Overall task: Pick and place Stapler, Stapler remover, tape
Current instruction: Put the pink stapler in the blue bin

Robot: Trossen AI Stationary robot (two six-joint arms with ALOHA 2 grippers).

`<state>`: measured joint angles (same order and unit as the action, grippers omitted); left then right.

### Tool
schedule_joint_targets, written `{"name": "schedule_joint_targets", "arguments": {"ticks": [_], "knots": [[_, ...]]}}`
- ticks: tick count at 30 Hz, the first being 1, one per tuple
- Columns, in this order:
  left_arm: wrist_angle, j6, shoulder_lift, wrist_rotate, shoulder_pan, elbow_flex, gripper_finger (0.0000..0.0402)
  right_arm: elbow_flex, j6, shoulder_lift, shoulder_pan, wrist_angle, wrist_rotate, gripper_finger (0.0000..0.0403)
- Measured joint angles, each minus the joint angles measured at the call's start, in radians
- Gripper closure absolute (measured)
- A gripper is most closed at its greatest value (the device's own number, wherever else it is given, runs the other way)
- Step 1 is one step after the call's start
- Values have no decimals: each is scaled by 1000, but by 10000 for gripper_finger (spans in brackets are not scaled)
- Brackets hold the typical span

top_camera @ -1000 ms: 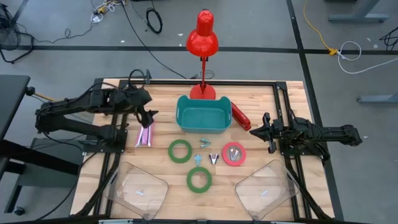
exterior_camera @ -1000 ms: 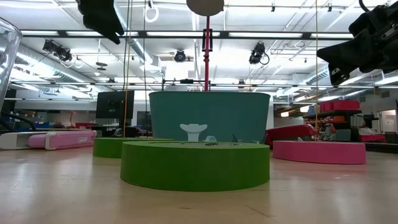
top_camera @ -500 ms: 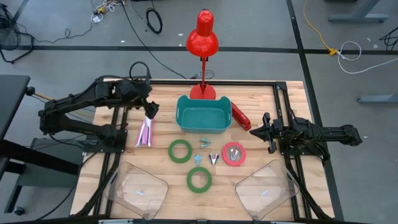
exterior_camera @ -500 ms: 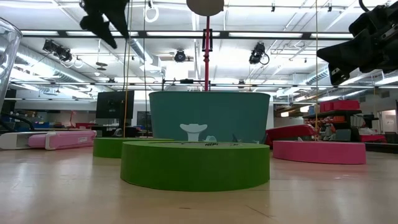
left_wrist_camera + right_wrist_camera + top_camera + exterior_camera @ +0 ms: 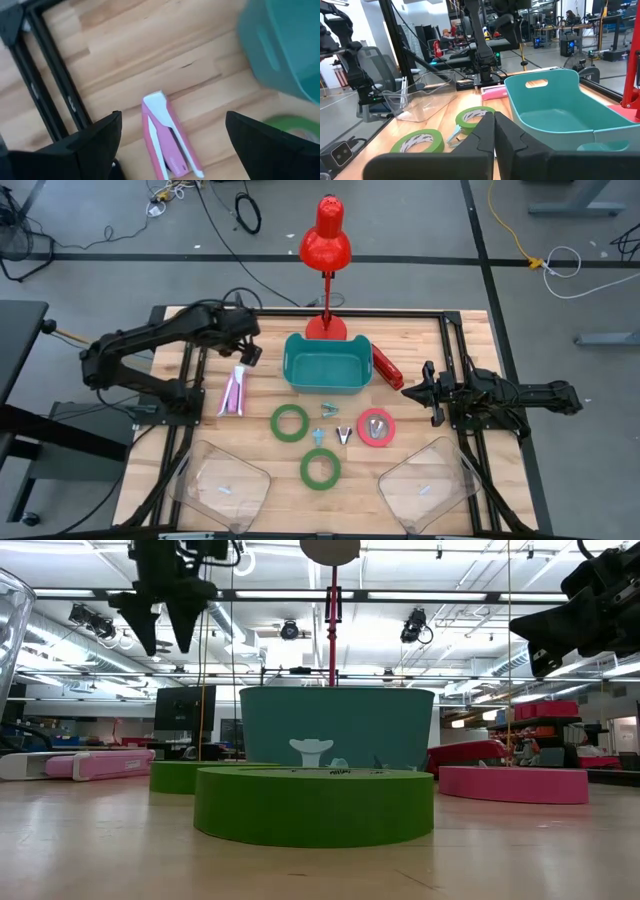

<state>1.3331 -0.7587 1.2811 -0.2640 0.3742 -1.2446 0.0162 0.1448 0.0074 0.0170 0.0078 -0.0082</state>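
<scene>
The left hand (image 5: 247,353), fingers spread and empty, is hovering left of centre in the overhead frame above the pink stapler (image 5: 233,391) lying flat on the worktop (image 5: 410,355). The stapler looks rigid, smooth, likely slippery; gripping across its narrow body seems safest.

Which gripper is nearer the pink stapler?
Left. The left gripper hovers open well above the pink stapler; the right gripper waits across the table.
</scene>
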Motion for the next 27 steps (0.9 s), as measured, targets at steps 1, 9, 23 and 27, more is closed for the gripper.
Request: {"name": "schedule_joint_targets", "arguments": {"ticks": [1,9,23,27], "knots": [[-1,-18,11,4,1,2,41,0,0,0,0,0,0,396],[-41,-128,42,46,2,93,41,0,0,0,0,0,0,396],[-233,-139,41,115,38,316,41,0,0,0,0,0,0,396],[-309,-127,40,159,49,369,41,0,0,0,0,0,0,396]]}}
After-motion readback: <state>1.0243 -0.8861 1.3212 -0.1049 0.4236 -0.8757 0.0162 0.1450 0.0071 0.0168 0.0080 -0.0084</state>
